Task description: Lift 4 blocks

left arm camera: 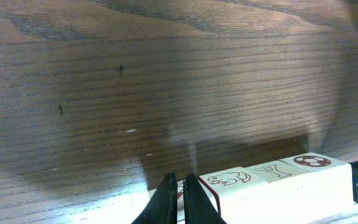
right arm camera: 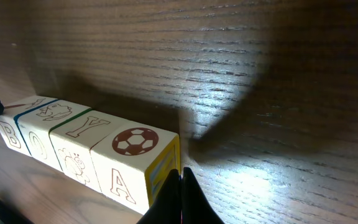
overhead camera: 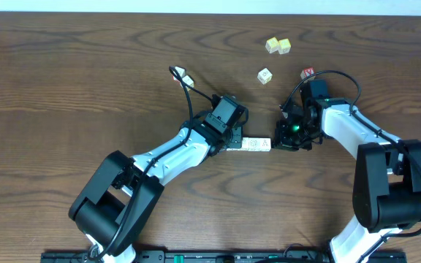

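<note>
The four whitish wooden alphabet cubes (overhead camera: 255, 145) are found pressed end to end in one row, with the closed left claw (left arm camera: 179, 186) above its left end and closed right claw (right arm camera: 180, 182) at its right end, over the brown wooden counter (overhead camera: 64, 73); alignment is judged complete, lift-off cannot be confirmed.

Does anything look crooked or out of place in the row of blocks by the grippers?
Nothing stands out. The four blocks line up flush in one straight row, end to end, with the shut left gripper above the row's left end and the shut right gripper at its right end.
</note>
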`<act>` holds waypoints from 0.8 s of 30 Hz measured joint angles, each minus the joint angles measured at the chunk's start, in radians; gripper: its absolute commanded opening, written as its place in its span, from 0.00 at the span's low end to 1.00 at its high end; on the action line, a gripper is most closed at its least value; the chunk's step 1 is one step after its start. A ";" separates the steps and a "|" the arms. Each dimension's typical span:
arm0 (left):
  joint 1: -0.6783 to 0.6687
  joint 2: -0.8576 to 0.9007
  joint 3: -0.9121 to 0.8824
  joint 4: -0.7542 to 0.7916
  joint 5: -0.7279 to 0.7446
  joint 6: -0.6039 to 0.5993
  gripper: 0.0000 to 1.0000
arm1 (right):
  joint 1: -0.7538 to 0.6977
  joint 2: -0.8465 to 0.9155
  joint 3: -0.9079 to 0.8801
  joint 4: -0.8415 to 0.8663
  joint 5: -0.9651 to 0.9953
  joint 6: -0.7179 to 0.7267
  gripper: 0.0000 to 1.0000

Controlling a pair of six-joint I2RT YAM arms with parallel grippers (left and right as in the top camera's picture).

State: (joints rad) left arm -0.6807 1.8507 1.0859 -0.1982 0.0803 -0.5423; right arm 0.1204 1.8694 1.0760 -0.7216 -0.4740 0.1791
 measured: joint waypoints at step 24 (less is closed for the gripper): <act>0.097 -0.051 0.003 -0.188 0.076 -0.090 0.07 | 0.000 0.000 0.000 0.006 0.000 0.023 0.01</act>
State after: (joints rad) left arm -0.5842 1.8000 1.0889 -0.3862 0.1566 -0.6323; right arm 0.1204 1.8694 1.0760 -0.7151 -0.4740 0.2016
